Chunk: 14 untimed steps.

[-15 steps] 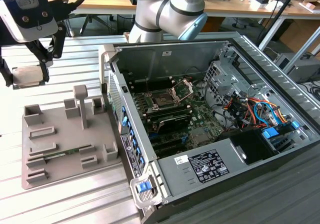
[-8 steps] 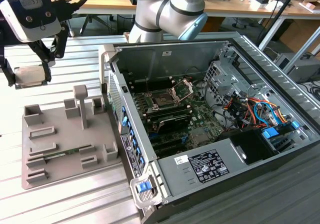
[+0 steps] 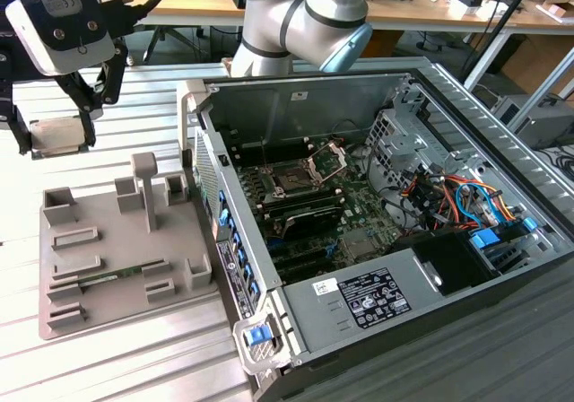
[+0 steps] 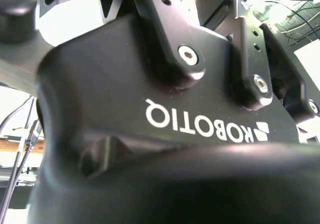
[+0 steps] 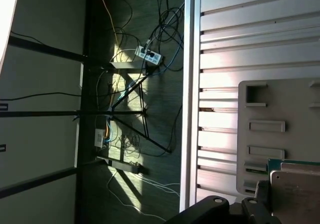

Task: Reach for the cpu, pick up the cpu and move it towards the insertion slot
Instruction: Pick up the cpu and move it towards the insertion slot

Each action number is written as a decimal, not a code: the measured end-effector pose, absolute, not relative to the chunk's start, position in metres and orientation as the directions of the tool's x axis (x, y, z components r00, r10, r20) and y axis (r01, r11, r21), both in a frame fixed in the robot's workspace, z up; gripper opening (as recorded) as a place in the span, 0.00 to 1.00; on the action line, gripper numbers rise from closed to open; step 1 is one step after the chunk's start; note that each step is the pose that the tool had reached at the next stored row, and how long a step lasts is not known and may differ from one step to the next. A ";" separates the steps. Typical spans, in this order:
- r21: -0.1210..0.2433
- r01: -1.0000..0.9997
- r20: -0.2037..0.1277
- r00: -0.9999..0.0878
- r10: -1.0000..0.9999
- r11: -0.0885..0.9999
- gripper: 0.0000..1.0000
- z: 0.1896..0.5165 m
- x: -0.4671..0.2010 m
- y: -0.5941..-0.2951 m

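Note:
In the exterior view my gripper (image 3: pixel 56 140) hangs at the far left, above the slatted table and just behind the grey tray (image 3: pixel 117 308). It is shut on the cpu (image 3: pixel 56 135), a flat tan-rimmed square held level between the two black fingers. In the first wrist view the cpu (image 5: pixel 299 194) shows its dull brownish-grey face beside one finger (image 5: pixel 261 193), with the tray (image 5: pixel 300 91) below. The insertion slot (image 3: pixel 291 181), dark with its silver frame (image 3: pixel 328 159) lifted, lies on the board inside the open computer case, well to the exterior view's right of the gripper. The second wrist view shows the gripper's black body (image 4: pixel 150 109) close up.
The case's metal side wall (image 3: pixel 202 164) stands between the tray and the board. A green memory stick (image 3: pixel 108 277) lies in the tray, which has upright posts (image 3: pixel 145 187). Cables and drive bays (image 3: pixel 457 196) crowd the case's far side. The arm's elbow (image 3: pixel 305 16) hangs over the case's back.

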<state>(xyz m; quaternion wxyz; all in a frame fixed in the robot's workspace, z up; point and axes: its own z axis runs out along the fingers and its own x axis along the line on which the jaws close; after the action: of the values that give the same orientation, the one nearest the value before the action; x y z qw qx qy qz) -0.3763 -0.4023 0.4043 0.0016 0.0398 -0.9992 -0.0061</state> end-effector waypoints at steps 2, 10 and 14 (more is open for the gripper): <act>0.012 -0.079 0.003 -0.997 -0.079 0.997 0.55 0.404 -0.375 -0.402; 0.012 -0.079 0.003 -0.997 -0.079 0.997 0.55 0.404 -0.371 -0.402; 0.012 -0.079 0.003 -0.997 -0.079 0.997 0.55 0.404 -0.369 -0.402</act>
<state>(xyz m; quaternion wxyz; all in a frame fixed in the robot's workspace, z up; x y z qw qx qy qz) -0.3693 -0.4023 0.4044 0.0016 0.0397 -0.9992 -0.0061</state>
